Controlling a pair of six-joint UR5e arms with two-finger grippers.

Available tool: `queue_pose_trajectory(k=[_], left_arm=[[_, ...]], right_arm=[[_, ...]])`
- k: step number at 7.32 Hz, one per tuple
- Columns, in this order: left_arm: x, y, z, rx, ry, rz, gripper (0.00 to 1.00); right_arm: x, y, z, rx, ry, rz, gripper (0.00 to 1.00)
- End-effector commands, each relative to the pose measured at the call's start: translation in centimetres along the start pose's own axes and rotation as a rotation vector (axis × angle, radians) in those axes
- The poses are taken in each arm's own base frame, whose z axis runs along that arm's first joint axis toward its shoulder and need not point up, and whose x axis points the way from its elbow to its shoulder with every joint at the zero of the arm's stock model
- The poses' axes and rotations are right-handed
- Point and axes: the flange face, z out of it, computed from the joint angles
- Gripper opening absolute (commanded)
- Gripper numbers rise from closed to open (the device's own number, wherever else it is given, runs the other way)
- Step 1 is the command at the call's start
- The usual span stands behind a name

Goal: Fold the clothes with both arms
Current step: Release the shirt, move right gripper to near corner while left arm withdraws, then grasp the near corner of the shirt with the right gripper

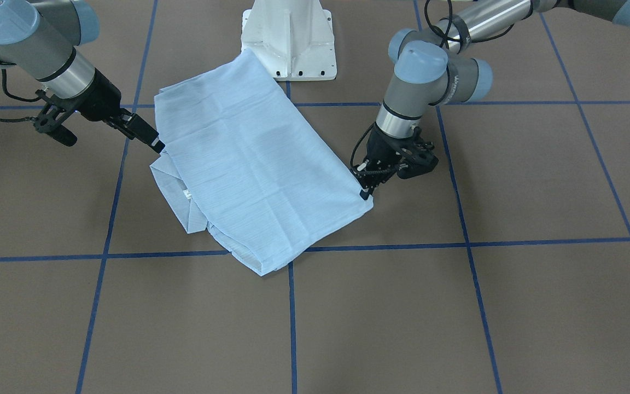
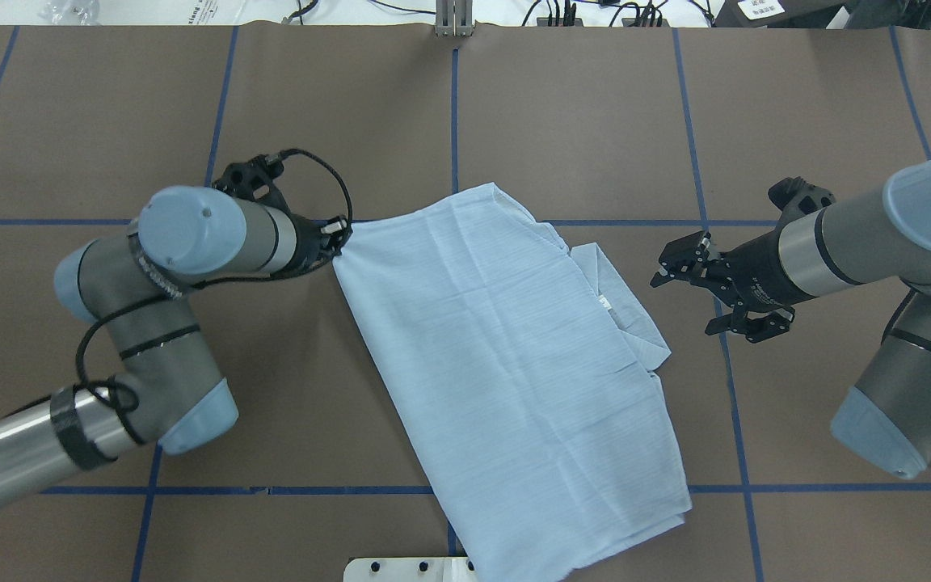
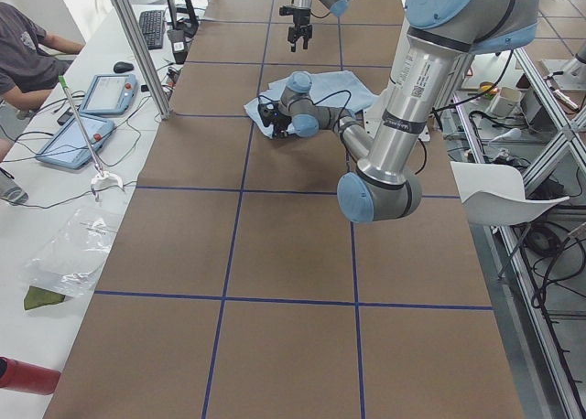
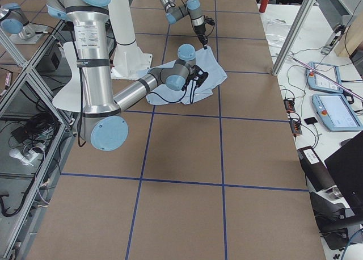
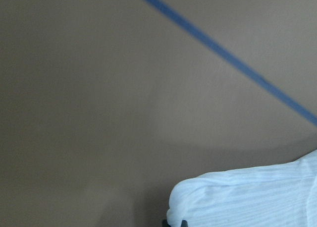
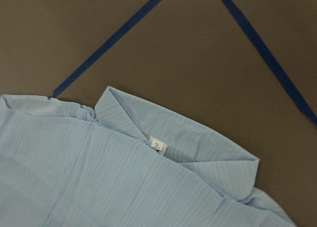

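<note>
Shirt [image 2: 514, 356] lying folded mid-worktop, reaching toward the robot-side edge | left gripper [image 1: 366, 192] pinching its far-left corner | right gripper [image 2: 677, 263] hovering, fingers spread, beside collar [image 2: 635, 323] | handling: thin, limp, light (probably sagging, sliding), so taking corners or hems

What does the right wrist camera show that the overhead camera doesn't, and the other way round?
Only the right wrist view shows the collar close enough to read a 3 on its small white label. Only the overhead view shows the whole shirt laid out, with the left gripper at one of its corners and the right gripper open, clear of the cloth. Both show pale-blue fabric on the brown table with blue tape lines.
</note>
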Motion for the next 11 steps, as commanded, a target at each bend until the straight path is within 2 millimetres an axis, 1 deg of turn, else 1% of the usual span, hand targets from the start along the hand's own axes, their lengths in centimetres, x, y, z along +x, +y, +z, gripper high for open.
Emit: queue_pose_trajectory(k=[1, 2, 3, 4, 5, 6, 7, 8, 9, 10, 11], left_arm=[[2.2, -10.6, 6.2, 0.109, 0.046, 0.021, 0.00], [3.2, -13.7, 7.3, 0.140, 0.051, 0.054, 0.00], [3.4, -14.4, 7.1, 0.144, 0.050, 0.073, 0.79], [3.5, -14.3, 6.2, 0.142, 0.070, 0.078, 1.00], [1.8, -13.2, 3.7, 0.102, 0.099, 0.087, 1.00], [-1.2, -12.8, 0.4, 0.016, 0.125, 0.087, 1.00], [-4.2, -12.3, -2.9, 0.020, 0.138, 0.087, 1.00], [-6.4, -11.6, -5.2, 0.019, 0.149, 0.091, 1.00], [-6.5, -11.2, -6.3, 0.018, 0.148, 0.080, 1.00], [-6.2, -11.0, -6.7, 0.016, 0.145, 0.060, 1.00], [-6.8, -10.9, -6.6, 0.017, 0.138, 0.050, 1.00]], right_arm=[[-0.5, 0.5, 0.2, -0.005, -0.005, -0.008, 1.00], [-0.7, 1.2, 0.9, -0.006, -0.003, -0.017, 1.00], [-0.9, 2.3, 1.7, 0.002, -0.006, -0.028, 1.00], [-2.7, 4.5, 2.6, 0.005, -0.028, -0.057, 1.00], [-3.6, 7.2, 4.1, -0.006, -0.035, -0.038, 1.00], [-3.9, 10.7, 6.2, -0.022, -0.032, 0.059, 1.00], [-4.2, 14.5, 8.5, 0.004, -0.017, 0.152, 1.00], [-5.2, 18.5, 11.0, 0.074, 0.046, 0.184, 1.00], [-6.0, 21.2, 12.7, 0.148, 0.095, 0.176, 0.99], [-5.3, 22.9, 14.0, 0.155, 0.112, 0.257, 0.98], [-5.2, 23.3, 15.3, 0.161, 0.125, 0.283, 0.98]])
